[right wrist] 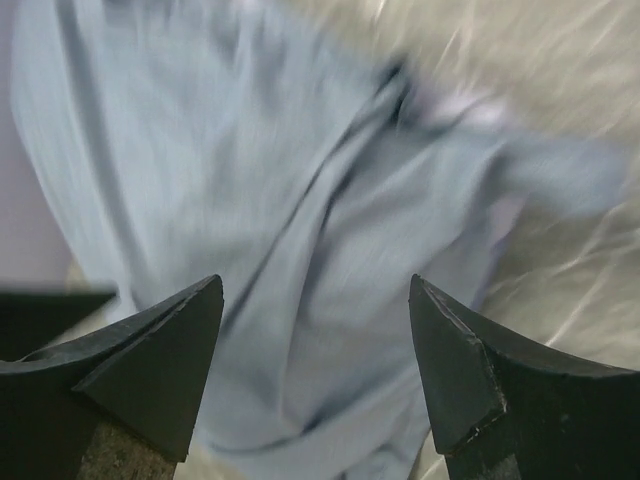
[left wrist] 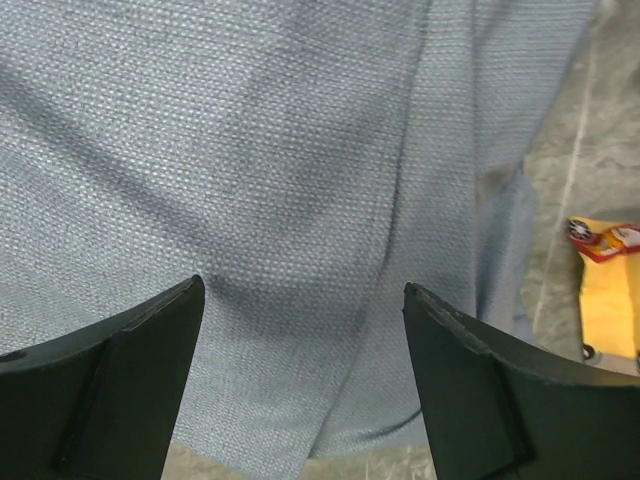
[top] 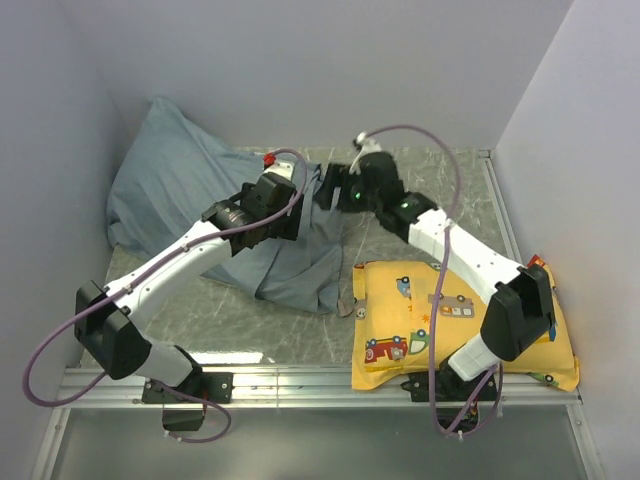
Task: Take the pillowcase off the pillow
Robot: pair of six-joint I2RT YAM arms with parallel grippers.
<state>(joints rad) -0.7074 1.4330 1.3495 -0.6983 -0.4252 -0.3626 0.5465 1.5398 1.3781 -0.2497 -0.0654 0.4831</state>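
Ideally, with left gripper (left wrist: 300,292) and right gripper (right wrist: 315,288) both spread empty over the dusty blue-grey fabric pillowcase (top: 185,180) heaped toward the far-left corner, each should pinch only its loose trailing edge, never the bulge behind.

The grey marbled table (top: 300,335) carries the blue-grey pillowcase (top: 170,170), heaped toward the far-left corner and apparently stuffed there, and a yellow vehicle-print pillow (top: 395,320) at its near-right edge.

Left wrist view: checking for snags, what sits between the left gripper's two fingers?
Only blue-grey pillowcase fabric, behind the gap of the open left gripper; the left wrist view shows it.
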